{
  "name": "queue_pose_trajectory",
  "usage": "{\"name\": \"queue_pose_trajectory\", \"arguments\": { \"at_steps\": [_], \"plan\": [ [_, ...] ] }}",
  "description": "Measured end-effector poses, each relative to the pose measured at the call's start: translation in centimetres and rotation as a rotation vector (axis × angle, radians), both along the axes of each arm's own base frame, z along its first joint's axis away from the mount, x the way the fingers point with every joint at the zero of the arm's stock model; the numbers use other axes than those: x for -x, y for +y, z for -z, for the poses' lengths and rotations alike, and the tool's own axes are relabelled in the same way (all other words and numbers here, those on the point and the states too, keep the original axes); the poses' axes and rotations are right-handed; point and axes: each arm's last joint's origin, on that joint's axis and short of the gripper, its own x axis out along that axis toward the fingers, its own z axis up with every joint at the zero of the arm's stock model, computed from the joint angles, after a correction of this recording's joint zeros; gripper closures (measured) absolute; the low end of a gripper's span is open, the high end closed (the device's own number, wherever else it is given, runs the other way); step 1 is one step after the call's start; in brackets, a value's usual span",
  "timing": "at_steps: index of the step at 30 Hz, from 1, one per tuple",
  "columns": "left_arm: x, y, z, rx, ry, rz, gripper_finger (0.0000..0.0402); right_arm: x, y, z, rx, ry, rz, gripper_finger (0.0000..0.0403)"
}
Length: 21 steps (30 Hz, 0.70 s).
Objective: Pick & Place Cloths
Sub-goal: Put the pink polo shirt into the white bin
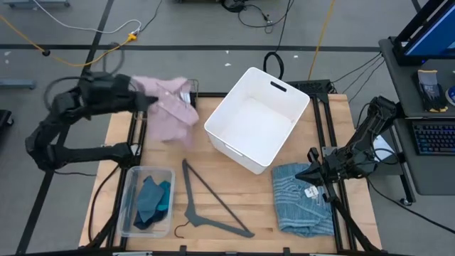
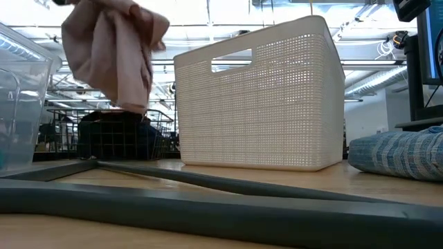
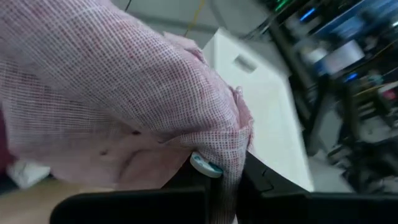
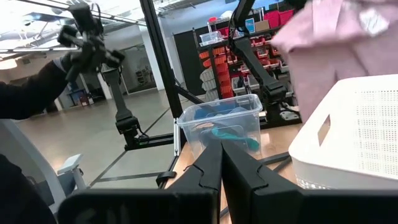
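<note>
Carrying pink cloth (image 1: 169, 107) with left gripper (image 1: 147, 102), fingers clamped on a bunched fold, upper left of the high frame, lifted off the tabletop (image 1: 213, 195) and just left of the white bin (image 1: 257, 128). Most of the fabric hangs loose below the grip. Right gripper (image 1: 313, 173) sits with fingers closed and empty at the edge of the blue cloth (image 1: 302, 199), lower right. Teal and navy pieces (image 1: 153, 201) sit in the clear tub (image 1: 129, 206), lower left; hanger (image 1: 210, 203) lies beside it.

Risks:
- Trailing hem could snag the bin rim and drag the bin.
- Grip is on 1 thin fold, so it may slip mid-transfer.
</note>
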Motion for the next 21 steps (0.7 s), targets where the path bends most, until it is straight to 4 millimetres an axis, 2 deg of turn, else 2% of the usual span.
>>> {"name": "queue_pose_trajectory", "arguments": {
  "at_steps": [5, 11, 21],
  "plan": [
    [0.2, -0.1, -4.0, -0.151, -0.128, 0.020, 0.0384, 0.0, 0.0, 0.0, 0.000, 0.000, 0.001, 0.0403],
    [-1.2, 0.3, -9.1, -0.349, -0.324, 0.139, 0.0384, 0.0, 0.0, 0.0, 0.000, 0.000, 0.004, 0.0403],
    [-3.8, 1.4, -16.7, -0.564, -0.443, 0.263, 0.0384, 0.0, 0.0, 0.0, 0.000, 0.000, 0.004, 0.0403]
  ]
}}
